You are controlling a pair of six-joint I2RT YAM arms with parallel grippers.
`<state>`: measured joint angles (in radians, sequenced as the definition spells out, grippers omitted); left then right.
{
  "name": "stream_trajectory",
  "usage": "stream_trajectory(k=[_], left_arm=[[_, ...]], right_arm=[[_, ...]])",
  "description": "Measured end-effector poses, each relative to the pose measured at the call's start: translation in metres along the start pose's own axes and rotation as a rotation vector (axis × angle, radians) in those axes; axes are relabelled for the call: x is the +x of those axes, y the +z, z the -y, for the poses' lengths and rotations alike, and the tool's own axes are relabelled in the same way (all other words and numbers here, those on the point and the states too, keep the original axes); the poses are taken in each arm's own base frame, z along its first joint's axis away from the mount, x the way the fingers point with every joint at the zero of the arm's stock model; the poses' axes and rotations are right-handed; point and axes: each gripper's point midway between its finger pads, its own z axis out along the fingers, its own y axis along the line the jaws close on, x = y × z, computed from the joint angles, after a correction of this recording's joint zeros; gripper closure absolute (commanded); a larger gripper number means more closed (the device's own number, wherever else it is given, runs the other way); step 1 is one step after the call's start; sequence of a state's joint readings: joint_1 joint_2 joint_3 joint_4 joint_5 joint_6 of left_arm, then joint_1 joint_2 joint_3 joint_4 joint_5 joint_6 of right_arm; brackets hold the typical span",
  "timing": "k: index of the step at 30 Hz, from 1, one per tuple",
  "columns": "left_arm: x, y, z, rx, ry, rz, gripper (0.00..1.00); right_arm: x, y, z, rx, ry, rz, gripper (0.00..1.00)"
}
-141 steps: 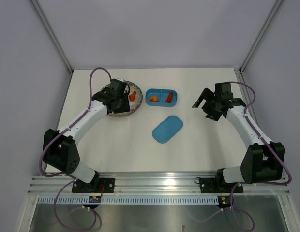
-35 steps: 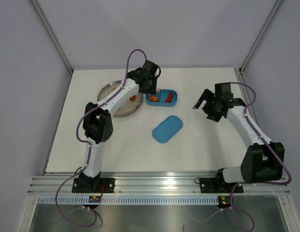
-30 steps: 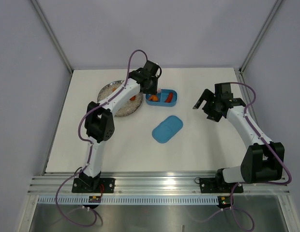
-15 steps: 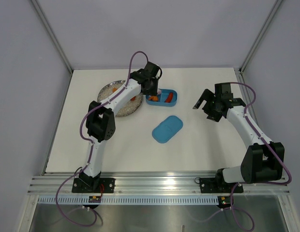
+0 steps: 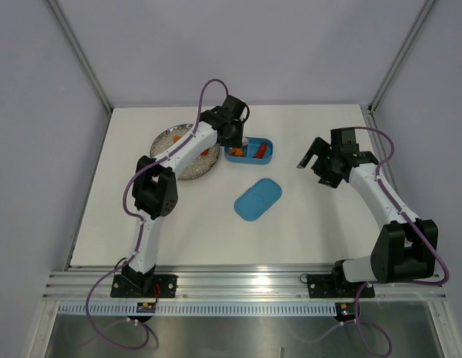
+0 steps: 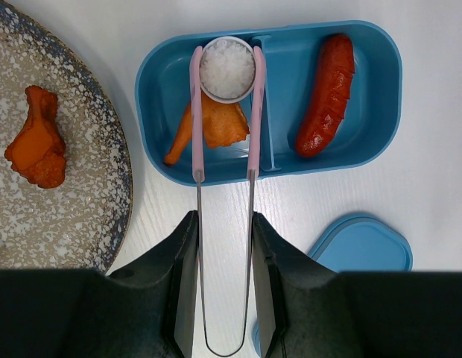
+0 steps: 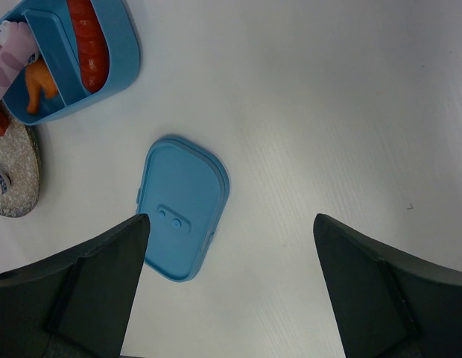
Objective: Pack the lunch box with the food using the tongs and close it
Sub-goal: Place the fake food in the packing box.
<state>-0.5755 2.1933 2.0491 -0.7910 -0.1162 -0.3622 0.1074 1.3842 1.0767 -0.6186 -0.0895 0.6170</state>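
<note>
The blue lunch box [image 6: 153, 89] lies open, with an orange morsel [image 6: 216, 128] in its left compartment and a red sausage [image 6: 326, 97] in the right one. My left gripper [image 6: 223, 218] is shut on the pink tongs [image 6: 196, 112]. The tong tips pinch a small white piece [image 6: 226, 67] over the left compartment, above the orange morsel. In the top view the left gripper [image 5: 235, 134] hangs over the box's [image 5: 264, 155] left end. The flat blue lid [image 5: 258, 198] lies on the table nearer the arms. My right gripper [image 7: 231, 220] is open and empty, right of the lid [image 7: 182, 216].
A round speckled grey plate [image 6: 82, 186] sits just left of the box with two orange chunks [image 6: 37, 142] on it. The left arm reaches across the plate [image 5: 168, 138] in the top view. White walls enclose the table on three sides.
The left arm has swung from the plate over to the lunch box with the tongs, and has barely shifted in the last second. The right arm has not moved.
</note>
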Motion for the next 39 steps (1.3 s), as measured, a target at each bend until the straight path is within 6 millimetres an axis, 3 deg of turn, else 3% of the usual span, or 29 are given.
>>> stream_trajectory(k=[3,23,39], left_arm=[[0.0,0.0,0.0,0.0,0.0,0.0,0.66],[0.0,-0.001,0.0,-0.001,0.004,0.001,0.66],[-0.006,-0.014,-0.001,0.003,0.013,0.015,0.61]], right_arm=[[0.0,0.0,0.0,0.0,0.0,0.0,0.01],[0.0,0.0,0.0,-0.001,0.0,-0.001,0.01],[0.0,0.0,0.0,-0.002,0.001,-0.001,0.01]])
